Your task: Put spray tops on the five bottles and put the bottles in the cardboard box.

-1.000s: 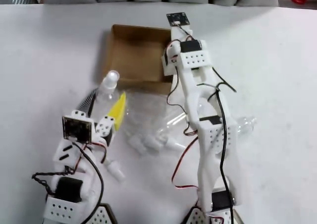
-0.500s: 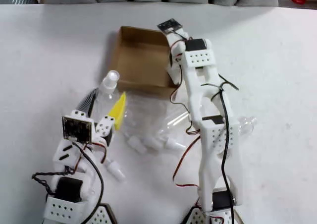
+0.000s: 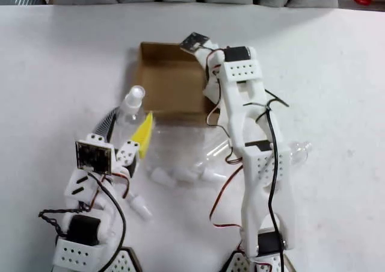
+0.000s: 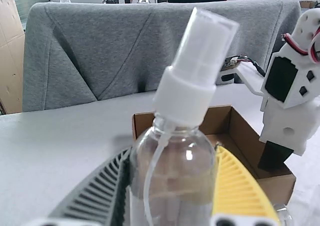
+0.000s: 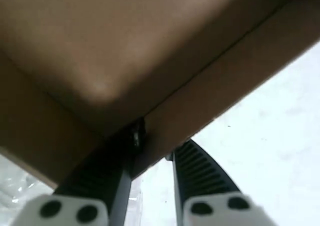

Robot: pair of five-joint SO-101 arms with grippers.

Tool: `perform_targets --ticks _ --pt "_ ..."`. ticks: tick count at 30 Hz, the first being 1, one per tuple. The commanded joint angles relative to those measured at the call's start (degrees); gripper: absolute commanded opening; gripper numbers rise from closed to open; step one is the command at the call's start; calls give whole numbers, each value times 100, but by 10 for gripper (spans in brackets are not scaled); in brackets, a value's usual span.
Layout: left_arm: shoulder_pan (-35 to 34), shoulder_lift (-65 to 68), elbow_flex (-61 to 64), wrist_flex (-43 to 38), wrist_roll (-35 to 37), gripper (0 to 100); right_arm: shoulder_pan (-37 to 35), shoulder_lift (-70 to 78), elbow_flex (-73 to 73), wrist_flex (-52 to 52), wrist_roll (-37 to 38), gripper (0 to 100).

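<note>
- Bottle (image 4: 172, 161): clear, white spray top (image 4: 200, 61) fitted, clamped between left gripper (image 3: 125, 127) fingers, just beside the cardboard box (image 3: 168, 82).
- Right gripper (image 5: 157, 171) fingers pinch the box wall.
- Loose tops (image 3: 180, 176) lie on the desk (image 3: 60, 61).

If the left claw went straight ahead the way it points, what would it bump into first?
Most likely the cardboard box: the left gripper, shut on the spray-topped bottle, points at its near corner, though the gap is hard to judge.

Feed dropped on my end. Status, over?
Left hand shut on capped bottle. Right hand clamped on box wall. Loose tops, loose bottles lie on table before box.
</note>
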Motion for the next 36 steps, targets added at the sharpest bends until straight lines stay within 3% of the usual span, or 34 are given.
perform_targets --ticks 1,7,12,20,28,34,36 --pt "-75 -75 -9 -158 -70 30 -127 -347 -193 163 123 17" --pt "-75 -75 -9 -158 -70 30 -136 -391 -202 286 97 17" --pt "-75 -75 -9 -158 -70 30 -127 -462 -264 488 -378 25" --pt "-75 -75 -9 -158 -70 30 -180 -945 -255 875 -721 233" --pt "-75 -75 -9 -158 -70 30 -171 -1798 -202 1367 -826 224" --pt "-75 -75 -9 -202 -26 30 66 -2237 -185 1393 -1802 13" --pt "-75 -75 -9 -211 -18 30 127 -2369 97 1393 -1960 26"
